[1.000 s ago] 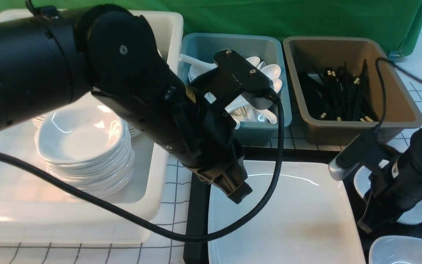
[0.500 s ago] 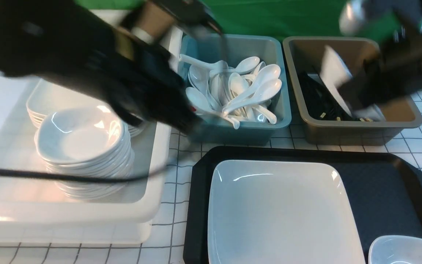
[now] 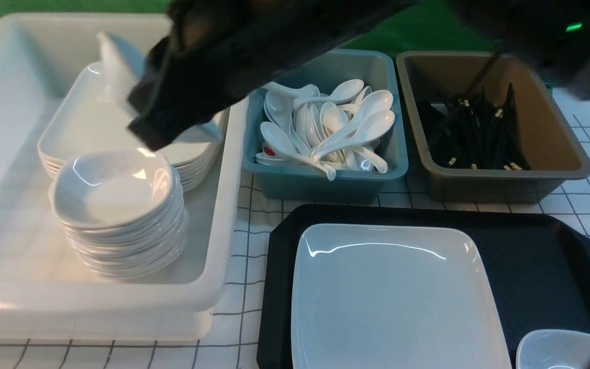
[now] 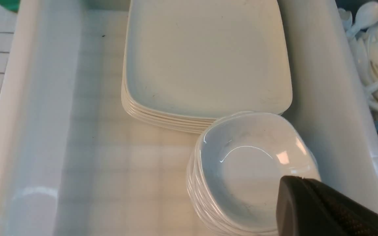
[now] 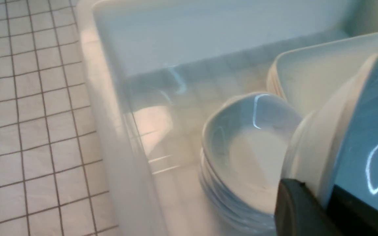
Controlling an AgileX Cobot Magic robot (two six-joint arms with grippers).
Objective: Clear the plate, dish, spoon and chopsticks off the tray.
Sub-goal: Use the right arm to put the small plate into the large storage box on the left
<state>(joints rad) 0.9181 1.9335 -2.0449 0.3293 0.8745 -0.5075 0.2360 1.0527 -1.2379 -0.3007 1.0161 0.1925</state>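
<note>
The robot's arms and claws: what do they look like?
All that shows is black. In the front view the right arm is a blurred black mass with a small green light. The left claw finger is matte black, rounded at the tip, with a finely textured face; the right claw finger is plain black.

Plate (image 3: 392,297), smooth white, high gloss; the tray (image 3: 530,266) under it, black plastic, matt, finely textured. Beyond the tray: spoons (image 3: 336,123), glossy white, in a smooth blue plastic tub (image 3: 325,187), beside a brown plastic tub (image 3: 505,187), satin. Left of the tray: white plastic tub (image 3: 95,302), slight sheen; stacked dishes (image 3: 116,200) and single dish (image 5: 363,131), glossy white; checked cloth (image 3: 246,241) beneath, matt.
</note>
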